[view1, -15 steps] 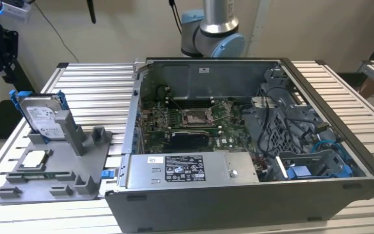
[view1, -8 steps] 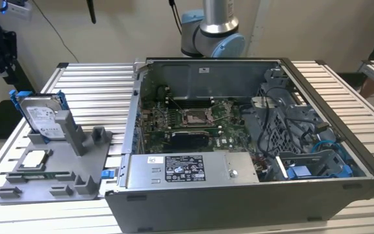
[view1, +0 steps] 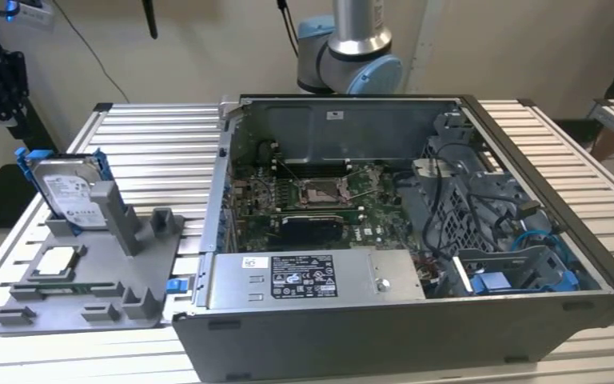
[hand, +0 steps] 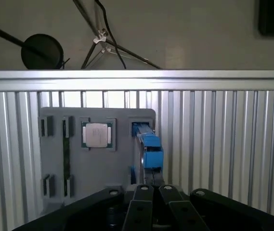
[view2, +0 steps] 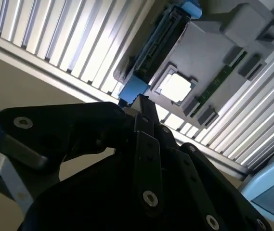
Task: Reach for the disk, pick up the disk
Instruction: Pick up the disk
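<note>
Closed fingers (hand: 144, 204) near disk (hand: 150, 144) (upright in holder (hand: 103, 166)).

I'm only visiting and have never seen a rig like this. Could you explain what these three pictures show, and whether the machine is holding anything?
This is one robot arm with a gripper, a claw for holding things. The exterior view comes from a camera standing off the arm. It shows a slatted metal table bearing an open computer case and a grey holder. The two wrist views come from cameras riding on the arm, so the dark shape in the foreground of both is the gripper itself. In the holder stands the disk, a silver hard drive in a blue frame, seen edge-on in the first wrist view. A small square chip lies beside it. The gripper holds nothing: it is aimed at the disk but apart from it.
</note>
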You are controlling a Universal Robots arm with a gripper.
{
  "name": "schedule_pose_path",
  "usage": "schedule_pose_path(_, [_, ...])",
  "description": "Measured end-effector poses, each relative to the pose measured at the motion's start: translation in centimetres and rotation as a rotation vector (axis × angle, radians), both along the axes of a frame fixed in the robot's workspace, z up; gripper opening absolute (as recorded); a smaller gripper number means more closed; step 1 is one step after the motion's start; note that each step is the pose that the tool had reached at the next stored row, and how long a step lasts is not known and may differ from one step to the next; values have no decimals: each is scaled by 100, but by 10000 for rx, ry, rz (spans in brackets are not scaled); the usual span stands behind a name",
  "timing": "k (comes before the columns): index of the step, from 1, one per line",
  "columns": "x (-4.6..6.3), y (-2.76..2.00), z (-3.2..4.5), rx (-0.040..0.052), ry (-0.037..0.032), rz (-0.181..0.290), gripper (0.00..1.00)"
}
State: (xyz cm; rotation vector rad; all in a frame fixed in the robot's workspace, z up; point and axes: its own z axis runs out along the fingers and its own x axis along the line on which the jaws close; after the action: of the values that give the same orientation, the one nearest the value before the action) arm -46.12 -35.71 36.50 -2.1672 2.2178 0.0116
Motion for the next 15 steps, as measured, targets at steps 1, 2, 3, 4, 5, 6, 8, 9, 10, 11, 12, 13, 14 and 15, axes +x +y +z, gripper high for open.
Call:
schedule_pose_path(1, [0, 0, 0, 0, 1, 3, 100])
schedule_pose_path(2, [1, 0, 0, 0, 1, 8, 100])
schedule_pose_path(3, [1, -1, 0, 0, 0, 12, 100])
schedule_pose_path(4, [2, 0, 1, 0, 1, 15, 100])
schedule_pose_path(5, [2, -1, 0, 0, 1, 18, 100])
schedule_pose_path(6, [2, -1, 0, 0, 0, 18, 100])
schedule_pose_path(8, [2, -1, 0, 0, 1, 18, 100])
schedule_pose_path(9, [2, 0, 0, 0, 1, 18, 100])
schedule_pose_path(10, [3, 0, 0, 0, 1, 18, 100])
schedule_pose_path(11, [5, 0, -3, 1, -1, 18, 100])
schedule_pose_path(12, [9, 0, -5, 0, 3, 18, 100])
schedule_pose_path(13, [15, -1, -16, 0, 20, 19, 100])
schedule_pose_path(14, [25, -1, -32, -1, 34, 19, 100])
schedule_pose_path(15, [36, 0, -49, 0, 39, 18, 100])
